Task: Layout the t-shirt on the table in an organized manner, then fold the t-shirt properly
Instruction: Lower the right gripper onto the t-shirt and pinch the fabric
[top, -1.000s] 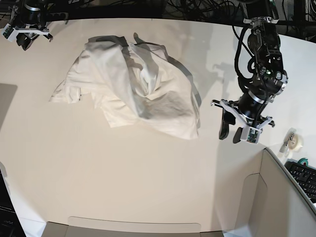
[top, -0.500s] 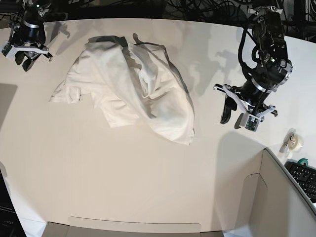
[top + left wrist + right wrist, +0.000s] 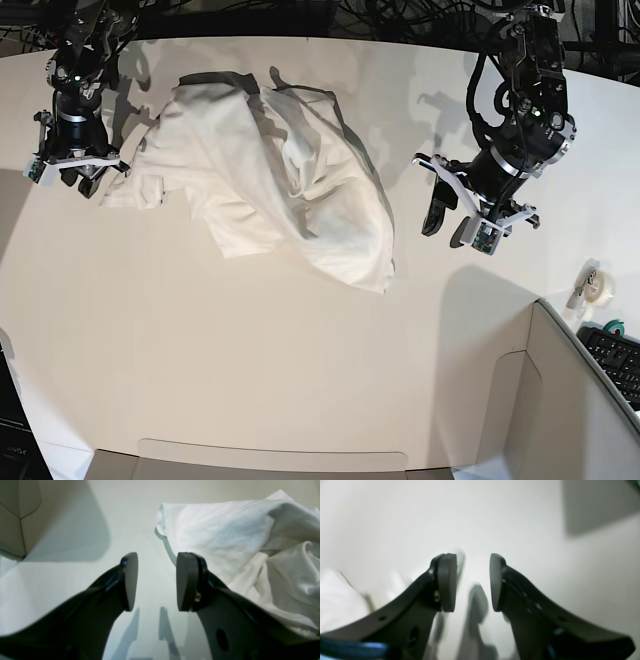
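Observation:
The white t-shirt (image 3: 270,170) lies crumpled in a heap on the table (image 3: 250,340), left of centre, with no print showing. My left gripper (image 3: 448,228) hovers open over bare table just right of the shirt's edge; in the left wrist view its fingers (image 3: 130,580) stand apart with nothing between them, and the t-shirt (image 3: 225,537) fills the right side. My right gripper (image 3: 80,180) is open at the shirt's left tip. The right wrist view shows the gap of this gripper (image 3: 473,582) empty above the table (image 3: 495,517), with the t-shirt (image 3: 340,602) at lower left.
A grey-white box panel (image 3: 560,400) rises at the near right corner, also seen as a panel (image 3: 15,517) in the left wrist view. A tape roll (image 3: 598,285) and a keyboard (image 3: 615,360) lie at the right edge. Cables run along the back.
My right arm came down from the far left corner to the shirt's left tip and its jaws widened. My left arm moved left toward the shirt. The shirt's right hem settled.

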